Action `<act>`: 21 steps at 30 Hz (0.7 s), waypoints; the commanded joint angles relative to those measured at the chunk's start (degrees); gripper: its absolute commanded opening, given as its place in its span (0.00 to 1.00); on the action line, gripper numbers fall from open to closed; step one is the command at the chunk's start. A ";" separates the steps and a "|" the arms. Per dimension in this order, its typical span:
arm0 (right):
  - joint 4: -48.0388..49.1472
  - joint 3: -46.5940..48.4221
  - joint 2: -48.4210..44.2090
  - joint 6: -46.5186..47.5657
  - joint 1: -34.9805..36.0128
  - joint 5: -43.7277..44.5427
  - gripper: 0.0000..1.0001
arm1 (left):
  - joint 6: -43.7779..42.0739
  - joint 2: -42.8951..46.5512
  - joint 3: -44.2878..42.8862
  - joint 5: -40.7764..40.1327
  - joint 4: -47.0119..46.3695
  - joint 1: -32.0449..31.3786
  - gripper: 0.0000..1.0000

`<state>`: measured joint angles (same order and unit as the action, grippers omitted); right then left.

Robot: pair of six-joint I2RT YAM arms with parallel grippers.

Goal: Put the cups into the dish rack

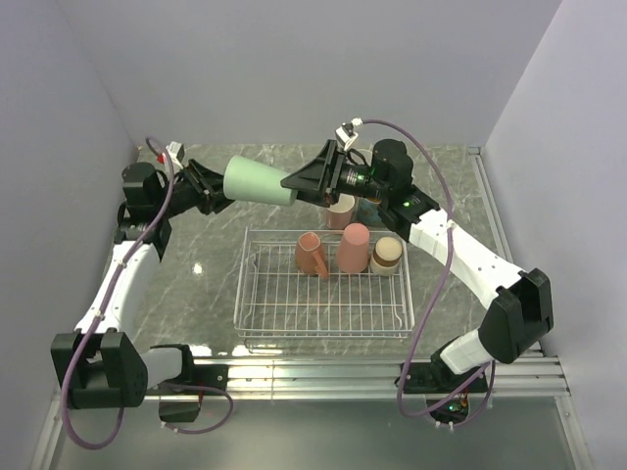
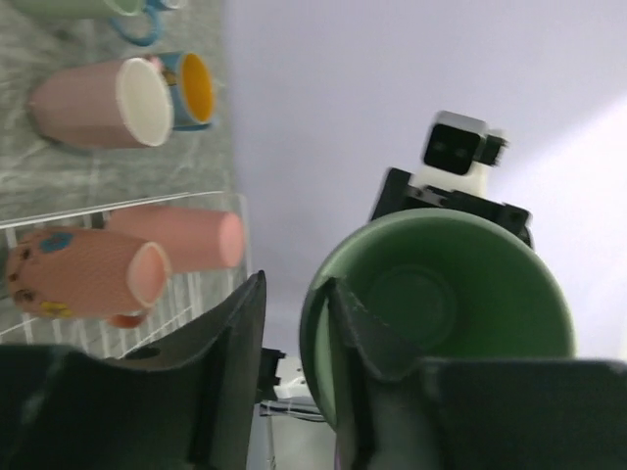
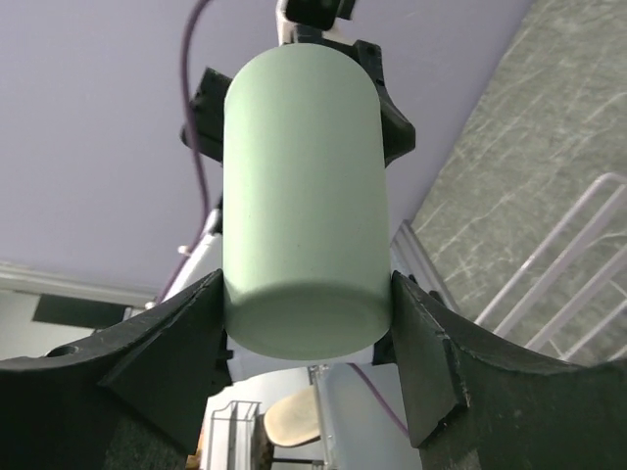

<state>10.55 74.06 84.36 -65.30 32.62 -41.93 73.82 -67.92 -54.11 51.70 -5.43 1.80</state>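
A sage green cup [image 1: 257,181] hangs on its side in the air above the far left of the dish rack [image 1: 257,294], between both grippers. My right gripper [image 1: 294,183] is shut on its closed base, with a finger pressed on each side [image 3: 306,284]. My left gripper [image 1: 211,186] is at the cup's mouth [image 2: 441,294]. One finger is inside the rim and the other stands apart outside it, so it is open [image 2: 294,284]. In the rack stand a salmon mug [image 1: 312,253], a pink cup [image 1: 354,247] and a short brown cup [image 1: 386,255].
A pink cup [image 1: 340,211] stands on the table behind the rack, under my right wrist. The left wrist view shows that pink cup [image 2: 93,103] on the marble with a blue cup [image 2: 186,90] beside it. Grey walls close in the table on three sides.
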 commanded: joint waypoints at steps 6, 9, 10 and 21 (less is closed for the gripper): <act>-1.04 -1.55 -7.36 2.89 -4.66 -1.93 0.00 | -18.88 -3.00 -1.70 -7.75 25.37 2.24 0.63; -7.51 0.89 -7.63 6.65 -5.46 -1.23 0.00 | -22.92 -3.62 -3.36 -11.86 31.85 3.73 0.66; -11.39 2.56 -7.37 9.02 -5.72 -0.26 0.00 | -25.54 -3.71 -3.98 -13.63 33.71 4.26 0.67; -67.80 37.78 8.95 41.02 6.12 27.67 0.00 | -37.70 -1.17 -10.49 -32.98 49.81 9.89 0.73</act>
<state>-36.95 104.62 87.35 -35.64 33.58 -24.84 41.34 -71.90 -61.67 25.04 39.48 11.35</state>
